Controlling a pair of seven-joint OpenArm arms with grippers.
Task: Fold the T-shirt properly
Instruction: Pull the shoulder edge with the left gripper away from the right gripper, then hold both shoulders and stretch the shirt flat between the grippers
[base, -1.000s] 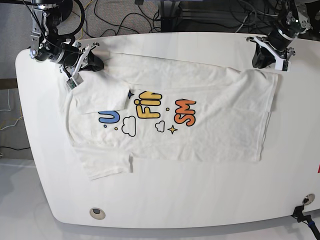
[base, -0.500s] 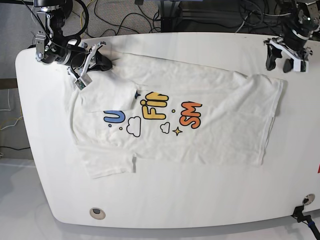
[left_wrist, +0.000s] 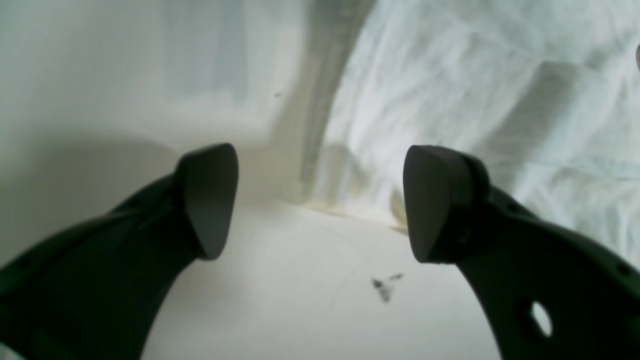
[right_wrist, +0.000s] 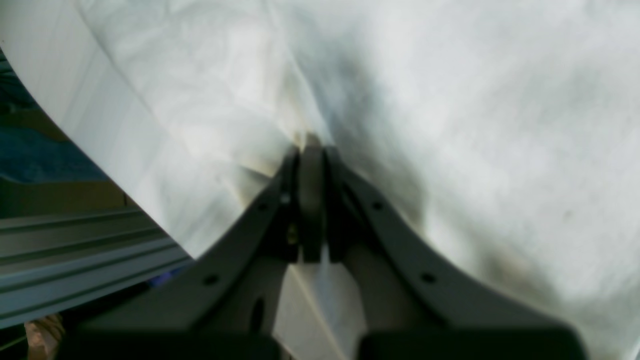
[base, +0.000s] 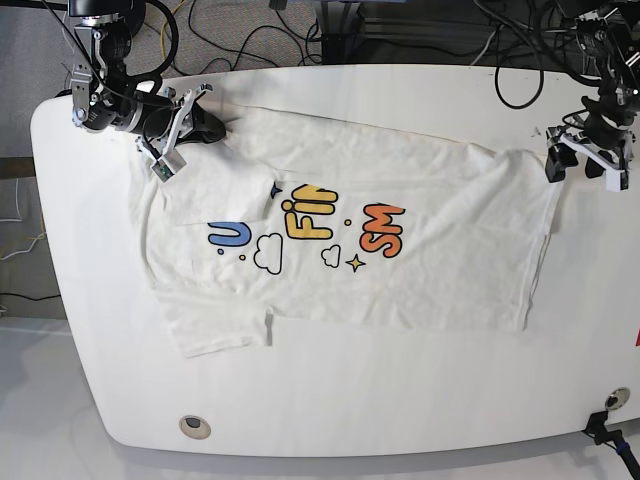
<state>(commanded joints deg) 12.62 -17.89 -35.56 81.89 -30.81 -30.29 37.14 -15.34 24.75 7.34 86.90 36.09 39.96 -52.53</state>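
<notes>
Nearest me, at about six o'clock, the table (base: 330, 400) lies bare right up to the side edge of the T-shirt (base: 420, 270). The shirt is spread print-up across the middle of the tabletop, its blue, yellow and orange letters facing the ceiling, one sleeve sticking out toward seven o'clock and the far sleeve doubled over onto the chest near ten o'clock.

Out at three o'clock the left gripper (base: 582, 162) hangs just beside the shirt's edge. From its wrist camera the jaws stand wide apart with nothing between them, only tabletop and the cloth's corner ahead.

Farthest off, at ten o'clock, the right gripper (right_wrist: 311, 145) is pinched tight on a fold of the shirt at the shoulder, cloth bunched up around its tips.

My worry is the one-sided hold: if the right arm pulls now, the whole shirt may drag and skew, and the tucked sleeve could crease deeper. The left gripper could also close on bare table if it misses that thin edge.
</notes>
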